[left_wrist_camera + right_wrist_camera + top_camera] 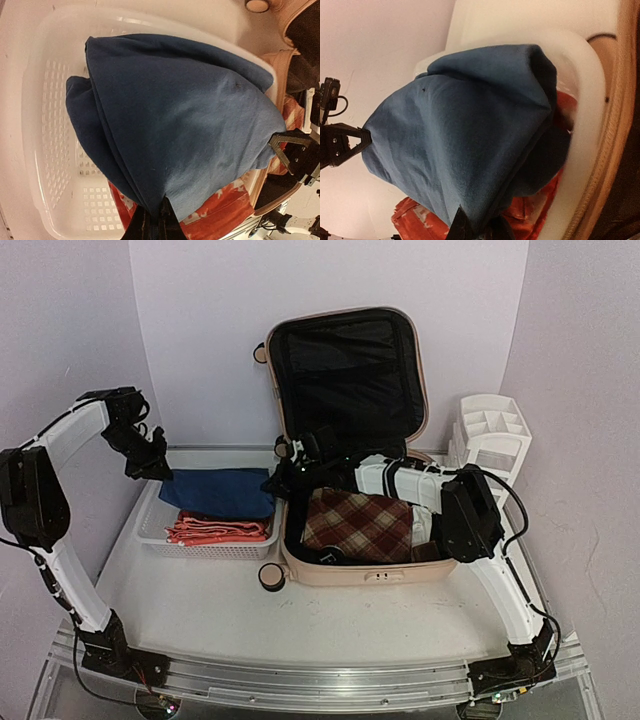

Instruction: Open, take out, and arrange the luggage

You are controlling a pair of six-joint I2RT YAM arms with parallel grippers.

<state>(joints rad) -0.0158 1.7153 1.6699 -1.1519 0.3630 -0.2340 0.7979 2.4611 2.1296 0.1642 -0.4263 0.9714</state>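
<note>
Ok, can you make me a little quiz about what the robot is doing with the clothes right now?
1. True or false: the luggage lid is shut.
2. What holds the blue cloth? A) only one pincer B) both pincers C) nothing
3. Fill in: the orange cloth lies in the white ____.

Key:
1. False, the lid stands open.
2. B, the left pincer and the right pincer each pinch an edge of it.
3. basket
</note>
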